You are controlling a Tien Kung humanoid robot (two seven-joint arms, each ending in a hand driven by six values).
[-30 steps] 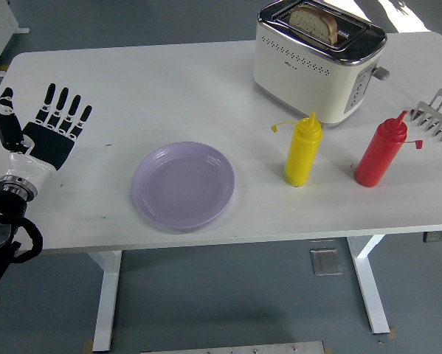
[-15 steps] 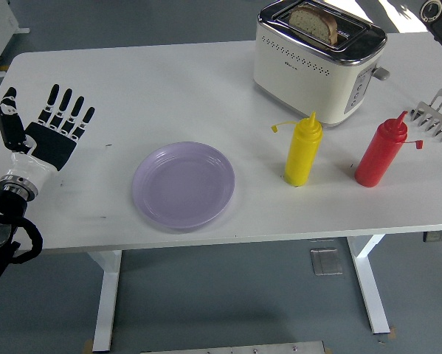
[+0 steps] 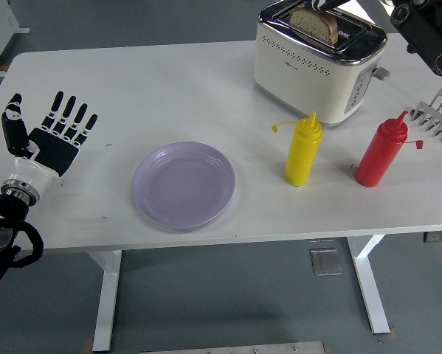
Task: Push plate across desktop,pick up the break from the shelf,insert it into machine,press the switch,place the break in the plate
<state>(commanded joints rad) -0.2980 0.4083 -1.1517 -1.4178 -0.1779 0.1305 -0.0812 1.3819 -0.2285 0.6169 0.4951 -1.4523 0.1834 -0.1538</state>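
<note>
1. Bread (image 3: 314, 23) sits upright in the slot of the cream toaster (image 3: 316, 68) at the far right of the white table (image 3: 169, 81), its crust poking above the chrome top.
2. We see our right arm (image 3: 426, 33) coming in at the top right corner, just beside the toaster's far end. Only black links and joints show, so we cannot tell how that hand is set.
3. Our left hand (image 3: 51, 136) is held above the table at the left edge, palm down, fingers (image 3: 71, 118) spread and pointing away from us, gripping nothing.
4. Purple plate (image 3: 183, 184) rests near the table's front edge, to the right of the left hand and well apart from it, and empty.
5. What matters for the next move, as we judge it: the bread lies far to the right and away from the left hand, while the right arm is right by it, so the right side is the one placed to reach the slice. The slice's long axis runs along the slot.
6. Yellow bottle (image 3: 303, 151) and red bottle (image 3: 381, 153) stand between toaster and front edge; a metal rack (image 3: 438, 114) lies at the right edge.
7. There's a small mark on the toaster's front, too tiny to read.
</note>
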